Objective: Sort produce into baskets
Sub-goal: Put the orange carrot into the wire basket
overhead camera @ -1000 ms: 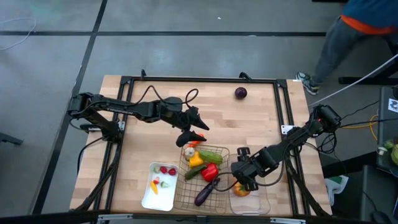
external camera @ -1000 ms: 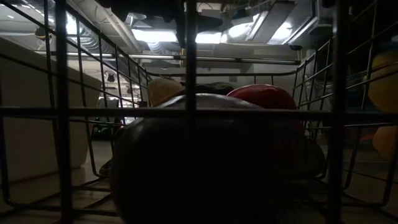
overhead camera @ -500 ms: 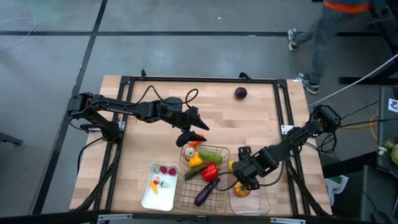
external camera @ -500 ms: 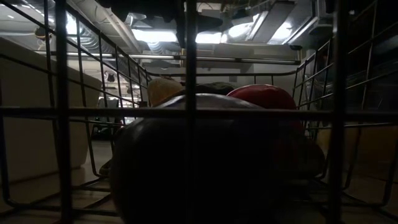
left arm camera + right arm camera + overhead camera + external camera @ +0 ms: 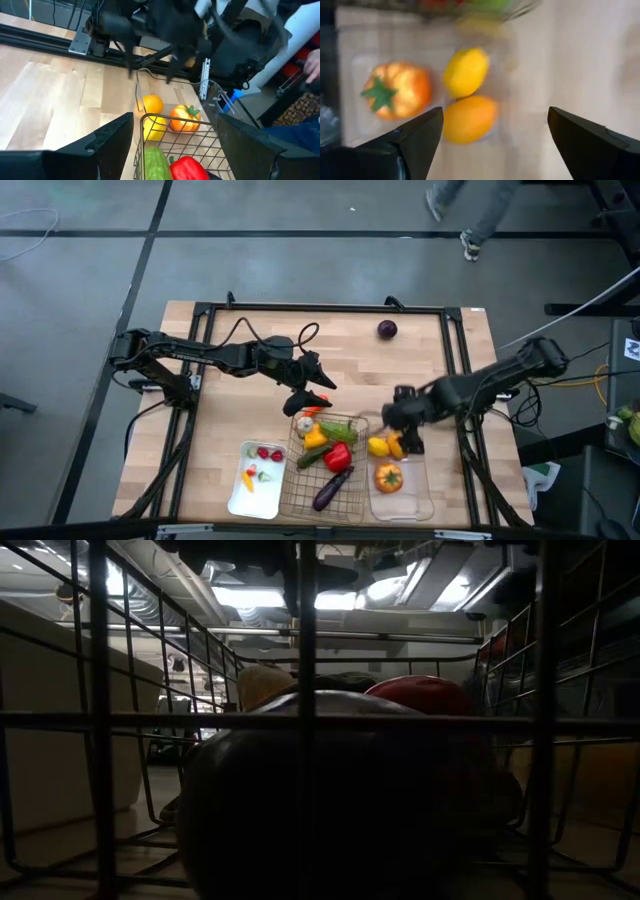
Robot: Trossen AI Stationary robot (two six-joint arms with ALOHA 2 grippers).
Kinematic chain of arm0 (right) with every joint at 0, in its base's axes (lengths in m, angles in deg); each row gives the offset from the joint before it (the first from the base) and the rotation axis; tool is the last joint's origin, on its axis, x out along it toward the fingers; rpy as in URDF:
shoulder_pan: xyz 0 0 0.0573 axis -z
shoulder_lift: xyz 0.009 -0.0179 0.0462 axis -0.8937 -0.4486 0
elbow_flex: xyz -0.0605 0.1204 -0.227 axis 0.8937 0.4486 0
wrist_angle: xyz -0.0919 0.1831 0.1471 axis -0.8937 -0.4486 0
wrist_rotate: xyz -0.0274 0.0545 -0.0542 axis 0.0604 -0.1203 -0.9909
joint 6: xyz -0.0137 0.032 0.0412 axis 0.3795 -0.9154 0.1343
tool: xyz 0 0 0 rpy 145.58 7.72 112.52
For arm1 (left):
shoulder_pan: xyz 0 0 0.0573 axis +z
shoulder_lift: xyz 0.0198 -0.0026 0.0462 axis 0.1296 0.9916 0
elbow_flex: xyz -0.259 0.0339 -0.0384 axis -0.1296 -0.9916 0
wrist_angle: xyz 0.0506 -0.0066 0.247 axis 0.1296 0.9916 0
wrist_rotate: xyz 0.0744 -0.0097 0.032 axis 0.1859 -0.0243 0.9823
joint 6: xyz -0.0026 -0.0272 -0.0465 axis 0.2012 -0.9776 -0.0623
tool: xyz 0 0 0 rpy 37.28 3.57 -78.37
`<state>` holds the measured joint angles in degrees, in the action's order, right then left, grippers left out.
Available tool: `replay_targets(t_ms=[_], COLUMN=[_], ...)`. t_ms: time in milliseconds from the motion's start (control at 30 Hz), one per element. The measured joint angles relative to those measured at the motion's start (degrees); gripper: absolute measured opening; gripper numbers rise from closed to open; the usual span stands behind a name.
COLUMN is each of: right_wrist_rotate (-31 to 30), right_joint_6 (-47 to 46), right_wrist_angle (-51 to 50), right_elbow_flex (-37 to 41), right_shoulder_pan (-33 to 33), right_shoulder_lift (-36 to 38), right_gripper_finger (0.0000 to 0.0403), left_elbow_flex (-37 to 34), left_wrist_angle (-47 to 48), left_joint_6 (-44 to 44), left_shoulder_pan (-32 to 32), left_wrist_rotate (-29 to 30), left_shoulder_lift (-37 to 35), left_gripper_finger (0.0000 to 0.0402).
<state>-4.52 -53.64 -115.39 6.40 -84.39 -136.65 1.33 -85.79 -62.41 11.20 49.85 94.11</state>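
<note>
The right gripper [image 5: 403, 420] hangs above the far end of the clear bin [image 5: 425, 498], fingers spread wide and holding nothing. Below it in the bin lie a lemon [image 5: 465, 71] and an orange [image 5: 469, 119], touching, with an orange-yellow tomato [image 5: 396, 96] at the lemon's 9 o'clock in the wrist view.

The left gripper [image 5: 312, 402] hovers just off the wire basket's [image 5: 292, 498] far edge, at its 11 o'clock, fingers apart and empty. The basket holds a yellow pepper [image 5: 315, 438], a red pepper [image 5: 337, 456], a cucumber [image 5: 308, 459] and an eggplant [image 5: 331, 489].

The white tray [image 5: 234, 494], touching the basket at 9 o'clock, carries small red balls [image 5: 269, 453] and a carrot [image 5: 247, 478]. A lone purple ball [image 5: 387, 330] sits well apart near the table's [image 5: 230, 400] far edge. A person's legs [image 5: 478, 210] show beyond the table at 1 o'clock.

From table height, basket wires and the dark eggplant block nearly everything.
</note>
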Motion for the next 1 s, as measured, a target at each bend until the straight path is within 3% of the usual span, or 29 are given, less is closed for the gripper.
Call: replay_targets(t_ms=[233, 433, 733, 1000], right_wrist_rotate=[-9.01, -17.23, -16.65, -13.67], right_joint_6=[7.05, 9.73, 19.73, 20.29], right_wrist_angle=[0.23, 1.33, 2.84, 6.11], right_elbow_flex=[-0.02, -0.04, -0.04, -0.04], right_shoulder_pan=[10.46, 22.91, 38.19, 40.99], right_shoulder_lift=[8.6, 10.35, 8.19, 5.29], right_gripper_finger=[0.0356, 0.0356, 0.0356, 0.0356], left_elbow_flex=[0.0, 0.0, 0.0, 0.0], left_wrist_angle=[-0.02, -0.02, 1.29, 14.95], left_joint_6=[0.49, 1.85, -3.8, -19.87], left_shoulder_pan=[0.04, 0.04, 0.04, 3.59], left_wrist_rotate=[0.71, 3.23, 9.59, 14.2], left_shoulder_lift=[0.0, 0.0, -0.02, -0.04], left_gripper_finger=[0.028, 0.028, 0.028, 0.028])
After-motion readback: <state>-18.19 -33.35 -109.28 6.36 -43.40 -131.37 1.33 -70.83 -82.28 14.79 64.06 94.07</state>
